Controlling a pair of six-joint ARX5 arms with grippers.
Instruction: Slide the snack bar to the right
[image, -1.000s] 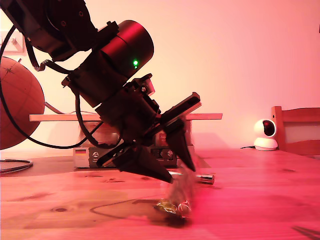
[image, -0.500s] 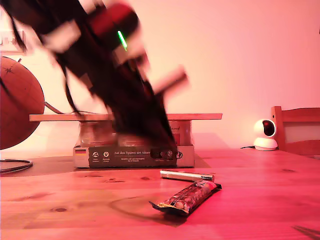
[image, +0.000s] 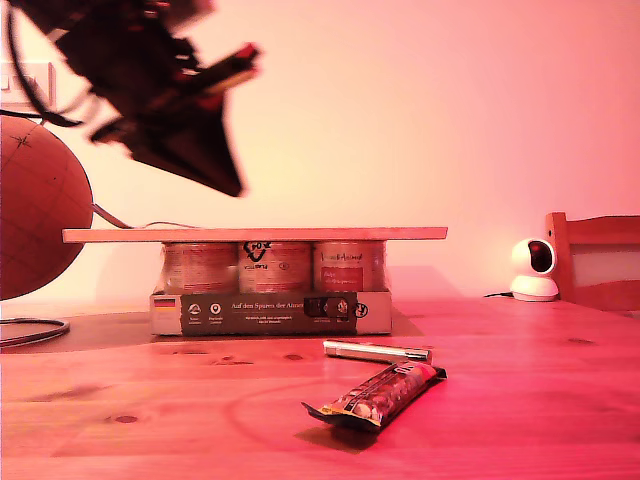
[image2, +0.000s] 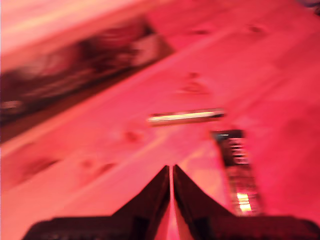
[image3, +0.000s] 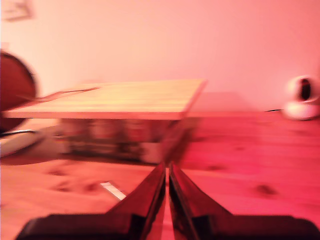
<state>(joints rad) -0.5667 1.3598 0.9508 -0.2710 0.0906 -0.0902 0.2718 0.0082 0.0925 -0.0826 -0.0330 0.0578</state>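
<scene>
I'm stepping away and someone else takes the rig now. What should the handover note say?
My first gripper: shut, empty, above the table.
My second gripper: shut, empty.
An arm is raised high at the exterior view's left.
The dark speckled wrapped snack bar lies free on the wooden table, just in front of the slim shiny metallic cylinder.
Whether the slide is finished can't be judged from this; check placement.

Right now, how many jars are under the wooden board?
3 round labelled jars show in the exterior view, side by side under the flat wooden board: one toward that view's left, one in the middle, one toward its right. More may sit hidden behind them.
</scene>
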